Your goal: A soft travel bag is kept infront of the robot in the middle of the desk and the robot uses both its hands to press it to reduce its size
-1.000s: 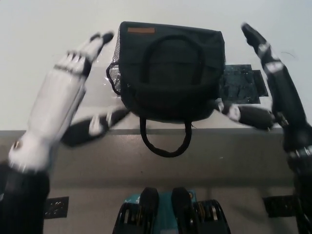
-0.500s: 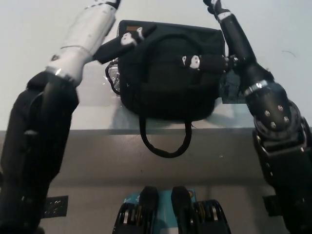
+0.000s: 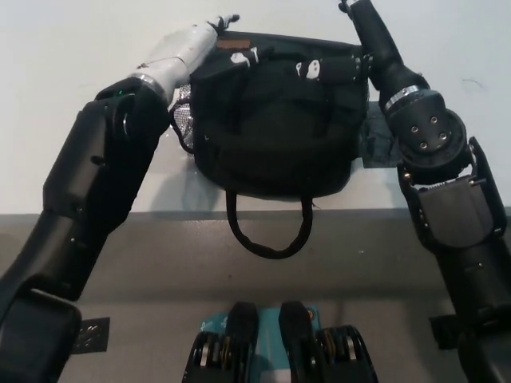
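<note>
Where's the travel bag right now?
In the head view, the travel bag sits mid-desk near its front edge, between the left hand and right hand.

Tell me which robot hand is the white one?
The left hand, reaching in at the bag's far left corner, is white. The right hand at the far right corner is black.

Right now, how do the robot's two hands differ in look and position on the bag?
The left hand is white and reaches past the travel bag's far left corner; the right hand is black and reaches past its far right corner. The left arm slants in from the left; the right slants in from the right. Both rest a digit across the bag's far top edge.
</note>
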Controlling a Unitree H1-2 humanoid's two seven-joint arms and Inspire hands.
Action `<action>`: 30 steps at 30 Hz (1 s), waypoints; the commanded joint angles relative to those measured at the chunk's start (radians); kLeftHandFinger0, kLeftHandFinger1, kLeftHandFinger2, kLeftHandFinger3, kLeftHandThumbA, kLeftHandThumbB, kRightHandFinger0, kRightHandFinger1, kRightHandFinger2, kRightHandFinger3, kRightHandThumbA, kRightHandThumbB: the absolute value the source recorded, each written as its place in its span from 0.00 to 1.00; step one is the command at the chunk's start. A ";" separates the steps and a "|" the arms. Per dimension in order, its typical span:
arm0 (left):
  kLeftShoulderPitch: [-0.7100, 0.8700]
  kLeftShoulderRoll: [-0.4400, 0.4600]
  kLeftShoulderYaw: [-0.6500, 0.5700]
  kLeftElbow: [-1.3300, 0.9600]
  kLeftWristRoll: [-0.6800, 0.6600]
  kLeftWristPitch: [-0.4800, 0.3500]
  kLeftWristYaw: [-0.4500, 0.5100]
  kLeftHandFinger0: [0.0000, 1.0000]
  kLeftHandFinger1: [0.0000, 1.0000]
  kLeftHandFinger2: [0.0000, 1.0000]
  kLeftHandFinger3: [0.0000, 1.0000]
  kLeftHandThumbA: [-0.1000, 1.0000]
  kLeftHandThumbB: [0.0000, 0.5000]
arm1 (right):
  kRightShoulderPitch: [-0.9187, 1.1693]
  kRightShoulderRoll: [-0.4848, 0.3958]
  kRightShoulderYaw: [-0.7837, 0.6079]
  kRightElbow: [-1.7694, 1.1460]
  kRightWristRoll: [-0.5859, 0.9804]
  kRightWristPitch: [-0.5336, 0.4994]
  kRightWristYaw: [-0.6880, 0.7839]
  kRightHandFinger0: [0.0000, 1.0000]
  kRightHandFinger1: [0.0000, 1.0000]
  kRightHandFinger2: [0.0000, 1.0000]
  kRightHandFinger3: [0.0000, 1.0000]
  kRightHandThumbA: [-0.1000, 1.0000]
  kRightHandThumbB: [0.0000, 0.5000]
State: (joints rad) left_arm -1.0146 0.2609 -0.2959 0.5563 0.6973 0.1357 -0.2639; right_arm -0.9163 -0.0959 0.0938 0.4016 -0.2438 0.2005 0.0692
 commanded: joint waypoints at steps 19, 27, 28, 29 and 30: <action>-0.137 -0.017 -0.202 0.142 0.126 0.016 0.103 1.00 1.00 1.00 1.00 1.00 0.61 | -0.118 0.030 0.016 0.291 -0.016 -0.131 -0.101 1.00 1.00 1.00 1.00 1.00 0.57; -0.091 -0.022 -0.215 0.200 0.129 0.011 0.115 1.00 1.00 1.00 1.00 1.00 0.44 | -0.138 0.034 0.078 0.497 -0.055 -0.197 -0.140 1.00 1.00 1.00 1.00 1.00 0.59; -0.082 -0.019 -0.216 0.203 0.128 0.009 0.115 1.00 1.00 1.00 1.00 1.00 0.38 | -0.142 0.032 0.098 0.521 -0.075 -0.187 -0.145 1.00 1.00 1.00 1.00 1.00 0.55; -0.073 -0.014 -0.229 0.219 0.139 0.009 0.113 1.00 1.00 1.00 1.00 1.00 0.31 | -0.151 0.027 0.128 0.571 -0.101 -0.190 -0.147 1.00 1.00 1.00 1.00 1.00 0.51; -0.078 -0.012 -0.235 0.232 0.146 0.016 0.109 1.00 1.00 1.00 1.00 1.00 0.30 | -0.163 0.026 0.137 0.598 -0.101 -0.191 -0.145 1.00 1.00 1.00 1.00 1.00 0.49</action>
State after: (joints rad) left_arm -1.0743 0.2292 -0.5172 0.7654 0.8148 0.1405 -0.1979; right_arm -1.0035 -0.0721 0.1858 0.9256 -0.2826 0.0481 -0.0358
